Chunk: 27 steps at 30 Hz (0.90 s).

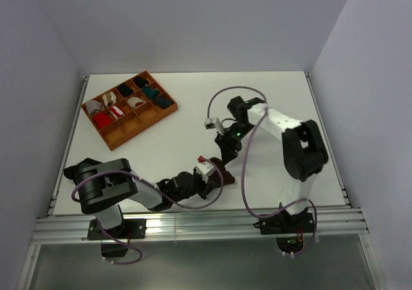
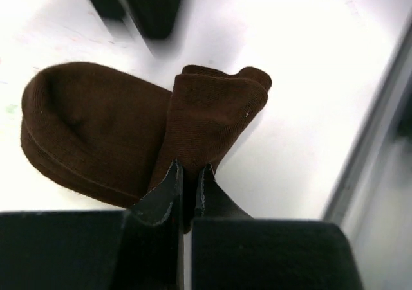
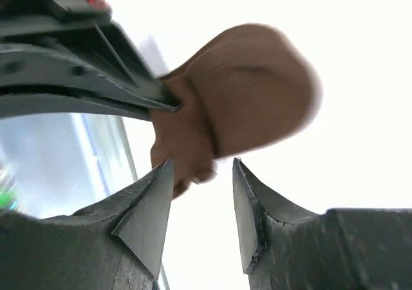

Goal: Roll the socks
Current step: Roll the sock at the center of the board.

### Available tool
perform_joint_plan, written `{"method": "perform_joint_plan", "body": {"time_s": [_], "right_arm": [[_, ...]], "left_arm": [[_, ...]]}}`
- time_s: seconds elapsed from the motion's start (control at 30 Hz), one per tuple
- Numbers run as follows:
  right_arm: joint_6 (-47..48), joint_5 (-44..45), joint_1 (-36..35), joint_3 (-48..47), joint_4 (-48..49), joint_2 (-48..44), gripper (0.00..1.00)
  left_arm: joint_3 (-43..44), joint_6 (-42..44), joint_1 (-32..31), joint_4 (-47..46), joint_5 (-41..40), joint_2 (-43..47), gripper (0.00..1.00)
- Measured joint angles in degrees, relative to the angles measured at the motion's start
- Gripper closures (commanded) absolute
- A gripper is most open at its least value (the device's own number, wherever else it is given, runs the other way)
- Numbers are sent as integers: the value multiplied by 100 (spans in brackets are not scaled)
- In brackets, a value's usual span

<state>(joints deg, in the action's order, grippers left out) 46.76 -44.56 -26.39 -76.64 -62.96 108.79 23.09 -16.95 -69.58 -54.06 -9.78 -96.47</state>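
Here, low centre of the top view, the socks (image 2: 109,129) lie near the table's (image 1: 193,97) front edge; left gripper (image 2: 190,168) pinches their folded end; right gripper (image 3: 203,163) spread just beside; tray (image 1: 138,130) well apart, upper left.

The dark brown socks (image 2: 96,129) lie half-folded on the white table (image 2: 309,78).

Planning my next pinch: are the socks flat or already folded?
Partly folded: one end of the socks is doubled back over the rest, pinched by the left gripper; the rounded end lies flat.
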Motion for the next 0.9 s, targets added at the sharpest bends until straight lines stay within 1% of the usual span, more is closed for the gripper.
{"method": "perform_joint_plan", "body": {"time_s": [0.13,0.23,0.33,0.47,0.53,0.63,0.73,0.8,0.9], "right_arm": [[-382,0,455,286,719,-1099,49],[-439,22,732,505,1095,-1646,49],[-332,55,791,925,1344,-2020,49],[-28,87,787,1823,1631,-2599,46],[118,122,756,2221,1740,-2966,42],[328,190,693,2872,2085,-3755,36],[463,243,546,3331,2365,-4472,35],[518,321,369,3556,2590,-4782,34],[531,525,-83,3987,2946,-5147,32]], "left_arm": [[-173,-640,343,-326,778,-33,100],[-181,-1211,708,-640,1451,-264,100],[-79,-1792,1047,-918,2127,-573,100],[131,-2608,1390,-1270,3036,-1051,100],[170,-3067,1580,-1480,3469,-1274,100],[251,-3744,1899,-1759,4081,-1613,100],[363,-4352,2146,-1895,4535,-1878,100],[448,-4658,2245,-1799,4752,-1945,100],[605,-4918,2312,-1447,4955,-1945,100]]}}
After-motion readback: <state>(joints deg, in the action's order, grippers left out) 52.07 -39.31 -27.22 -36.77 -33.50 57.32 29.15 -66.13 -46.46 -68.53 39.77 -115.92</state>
